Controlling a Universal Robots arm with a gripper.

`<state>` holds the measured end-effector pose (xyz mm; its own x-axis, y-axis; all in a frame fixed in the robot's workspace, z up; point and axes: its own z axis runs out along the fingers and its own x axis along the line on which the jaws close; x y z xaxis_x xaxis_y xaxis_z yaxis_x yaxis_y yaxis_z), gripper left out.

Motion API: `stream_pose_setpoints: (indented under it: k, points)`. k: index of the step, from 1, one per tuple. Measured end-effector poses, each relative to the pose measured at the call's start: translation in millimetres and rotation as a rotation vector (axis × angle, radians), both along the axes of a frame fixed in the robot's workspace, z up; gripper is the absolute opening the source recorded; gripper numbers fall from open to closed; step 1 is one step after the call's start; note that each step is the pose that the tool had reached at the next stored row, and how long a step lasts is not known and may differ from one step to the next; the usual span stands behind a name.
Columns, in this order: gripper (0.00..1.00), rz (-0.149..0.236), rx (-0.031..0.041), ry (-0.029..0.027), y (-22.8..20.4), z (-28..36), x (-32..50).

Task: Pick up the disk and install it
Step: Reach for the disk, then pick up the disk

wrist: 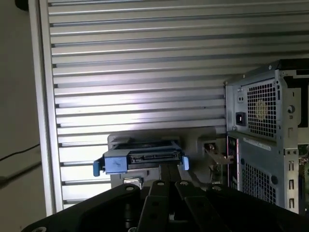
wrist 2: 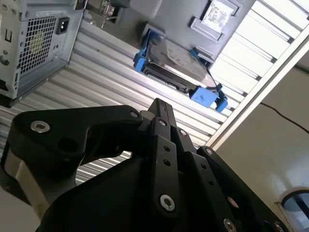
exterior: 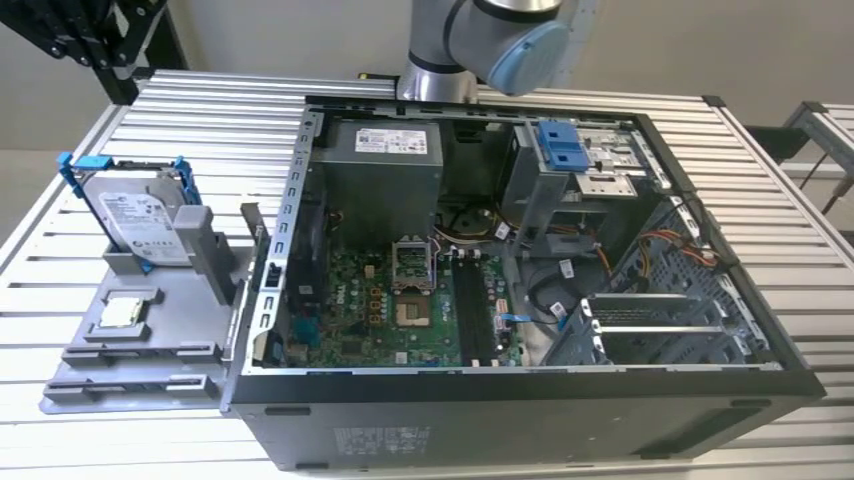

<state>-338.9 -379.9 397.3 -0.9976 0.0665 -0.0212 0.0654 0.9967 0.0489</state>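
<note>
The disk (exterior: 140, 225) is a silver-grey drive with a white label and a blue bracket. It stands on edge in a grey holder (exterior: 147, 370) at the exterior view's left, beside the open computer case (exterior: 534, 405). Both wrist views show the disk (wrist 2: 176, 65) (wrist: 140, 157) some way ahead of my gripper (wrist 2: 158, 104) (wrist: 169, 166). The black fingers (wrist 2: 163, 126) meet at a narrow tip, shut, with nothing between them. The gripper is apart from the disk and touches nothing. The arm (exterior: 494, 40) stands behind the case at the back of the table.
A small square silver chip (exterior: 124, 310) lies on the holder in front of the disk. Inside the case, a drive cage with a blue latch (exterior: 563, 145) sits at the back right. The slatted metal table (exterior: 200, 110) surrounds everything; its edge (wrist: 41, 121) runs close to the holder.
</note>
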Motion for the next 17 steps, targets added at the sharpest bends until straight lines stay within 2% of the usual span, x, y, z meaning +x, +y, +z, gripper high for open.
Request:
stream_pose_setpoints:
  k: [17]
  points:
    - [0.00, 0.030, 0.0000, 0.0000, 2.3, -1.1, -39.2]
